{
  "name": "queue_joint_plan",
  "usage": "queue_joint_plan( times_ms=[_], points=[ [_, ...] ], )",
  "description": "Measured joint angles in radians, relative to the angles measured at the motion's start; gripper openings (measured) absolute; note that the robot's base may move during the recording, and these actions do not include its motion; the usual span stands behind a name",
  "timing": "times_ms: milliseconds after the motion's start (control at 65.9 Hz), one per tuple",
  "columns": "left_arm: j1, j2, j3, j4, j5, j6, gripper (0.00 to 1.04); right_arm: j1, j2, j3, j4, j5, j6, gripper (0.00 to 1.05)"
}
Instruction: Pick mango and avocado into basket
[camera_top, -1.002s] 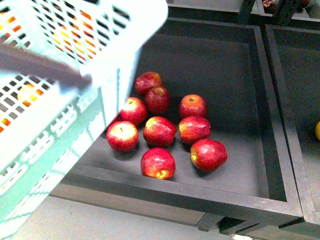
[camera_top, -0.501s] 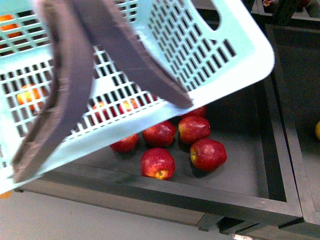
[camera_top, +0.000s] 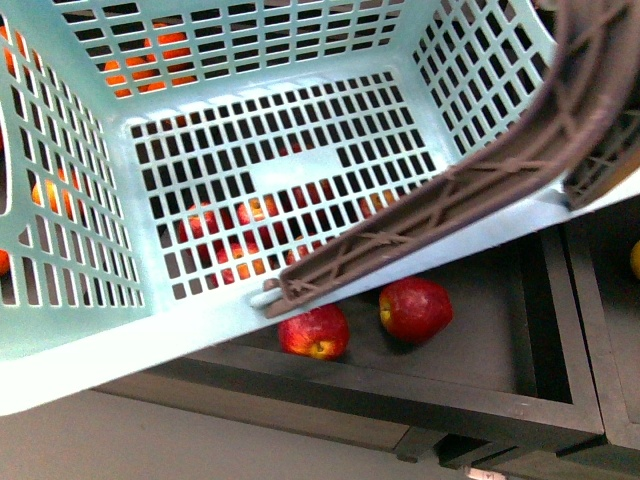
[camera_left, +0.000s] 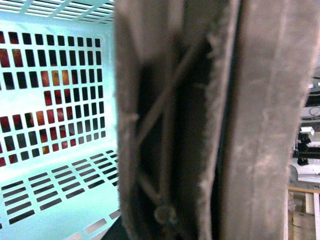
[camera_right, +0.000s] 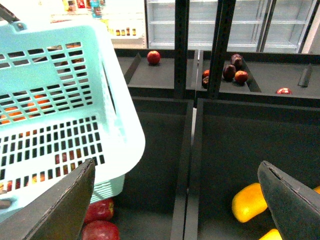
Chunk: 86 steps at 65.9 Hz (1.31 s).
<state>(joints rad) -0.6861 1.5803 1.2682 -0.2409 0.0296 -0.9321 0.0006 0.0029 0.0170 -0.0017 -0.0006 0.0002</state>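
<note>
The light teal basket (camera_top: 250, 190) hangs tilted and fills most of the front view. Its inside holds nothing. Its brown handle (camera_top: 470, 190) crosses the right side. My left gripper is shut on this handle (camera_left: 175, 125), which fills the left wrist view and hides the fingers. My right gripper (camera_right: 176, 165) is open and empty above the divider between two dark bins, with the basket (camera_right: 60, 115) beside it. An orange-yellow mango (camera_right: 248, 201) lies in the bin under the right finger (camera_right: 292, 205), and part of a second one (camera_right: 272, 235) shows. The avocado is out of view.
Red apples (camera_top: 415, 308) lie in the dark bin (camera_top: 520, 390) under the basket, several seen through its slots. More apples (camera_right: 100, 210) show in the right wrist view. A yellow fruit (camera_top: 635, 260) peeks in at the right edge. Shelves with dark red fruit (camera_right: 235, 67) stand behind.
The basket has swung right across the front view and turned its open inside toward the camera. It now covers most of the apples.
</note>
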Motion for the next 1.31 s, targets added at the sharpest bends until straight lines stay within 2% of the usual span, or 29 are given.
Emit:
queue_joint_plan(
  times_ms=[395, 455, 486, 531, 577, 759, 804, 895, 1078, 1184, 1305],
  points=[
    [0.001, 0.0, 0.001, 0.002, -0.011, -0.008, 0.14, 0.0, 0.002, 0.001, -0.002, 0.004, 0.0, 0.96],
    [0.001, 0.0, 0.001, 0.002, -0.011, -0.008, 0.14, 0.023, 0.075, 0.058, -0.153, 0.09, 0.067, 0.96],
    [0.002, 0.0, 0.001, 0.002, -0.011, -0.008, 0.14, 0.021, 0.185, 0.116, -0.286, 0.139, 0.124, 0.96],
    [0.002, 0.0, 0.003, 0.002, -0.007, -0.008, 0.14, -0.012, 0.314, 0.177, -0.436, 0.135, 0.189, 0.96],
    [0.001, 0.0, 0.004, 0.003, -0.002, -0.008, 0.14, -0.048, 0.369, 0.18, -0.443, 0.109, 0.205, 0.96],
    [0.001, 0.0, 0.005, 0.003, -0.005, -0.01, 0.14, -0.277, 0.554, 0.211, -0.256, -0.022, 0.169, 0.96],
    [0.001, 0.0, 0.005, 0.003, -0.006, -0.009, 0.14, -0.386, 0.687, 0.23, -0.145, -0.062, 0.134, 0.96],
    [0.002, 0.0, 0.005, 0.003, -0.007, -0.009, 0.14, -0.493, 0.909, 0.26, 0.005, -0.08, 0.108, 0.96],
    [0.002, 0.0, 0.005, 0.003, -0.005, -0.008, 0.14, -0.579, 1.384, 0.373, 0.278, -0.095, 0.101, 0.96],
    [0.002, 0.0, 0.005, 0.003, -0.002, -0.009, 0.14, -0.591, 1.639, 0.454, 0.375, -0.079, 0.099, 0.96],
    [0.002, 0.0, 0.005, 0.003, -0.004, -0.008, 0.14, -0.595, 1.839, 0.525, 0.418, -0.069, 0.11, 0.96]
  ],
)
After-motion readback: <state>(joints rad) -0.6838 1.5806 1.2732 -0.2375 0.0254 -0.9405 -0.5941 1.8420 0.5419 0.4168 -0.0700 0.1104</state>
